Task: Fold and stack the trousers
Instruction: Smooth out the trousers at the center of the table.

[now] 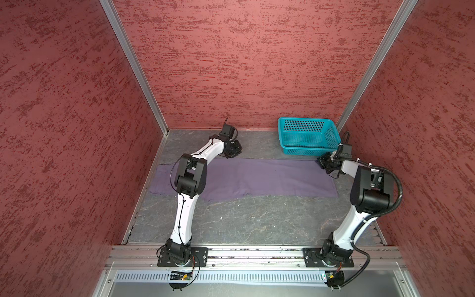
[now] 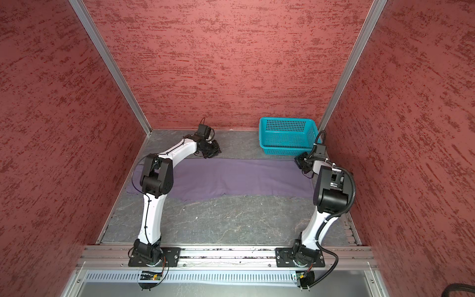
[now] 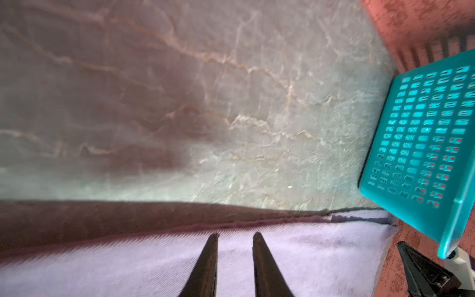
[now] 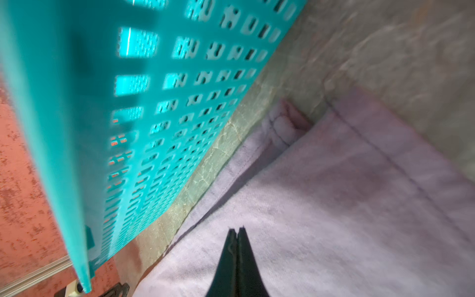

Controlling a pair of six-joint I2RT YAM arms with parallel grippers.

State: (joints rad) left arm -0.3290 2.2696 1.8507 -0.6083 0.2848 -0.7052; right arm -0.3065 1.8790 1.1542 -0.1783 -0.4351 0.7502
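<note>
Left arm (image 1: 185, 205): rises from the front rail, elbow bent above the cloth, forearm reaching toward the back wall. The left pincer (image 1: 232, 151) points down at the far edge of the long dusty-purple soft cloth trousers (image 1: 270, 177).

Right arm (image 1: 359, 213): elbow high, forearm turned inward. The right pincer (image 1: 326, 164) is low over the trousers' far corner.

Trousers lie flat on the grey marbled tabletop (image 1: 244, 218), spanning the stretch between the two pincers and running on past the left one, under its elbow. The teal perforated plastic basket (image 1: 308, 136) stands just beside the right pincer, on its far side, and well apart from the left.

The top views do not resolve either pincer's tips.

Left wrist view (blurred): left pincer (image 3: 235, 234) tips stand slightly spread with nothing between them, cloth beneath, and the cloth edge just ahead.

Right wrist view: right pincer (image 4: 237, 228) tips are pressed together over the cloth, pinching nothing visible. A stitched hem (image 4: 385, 154) and a small bunched fold (image 4: 285, 120) lie ahead of the tips.
</note>
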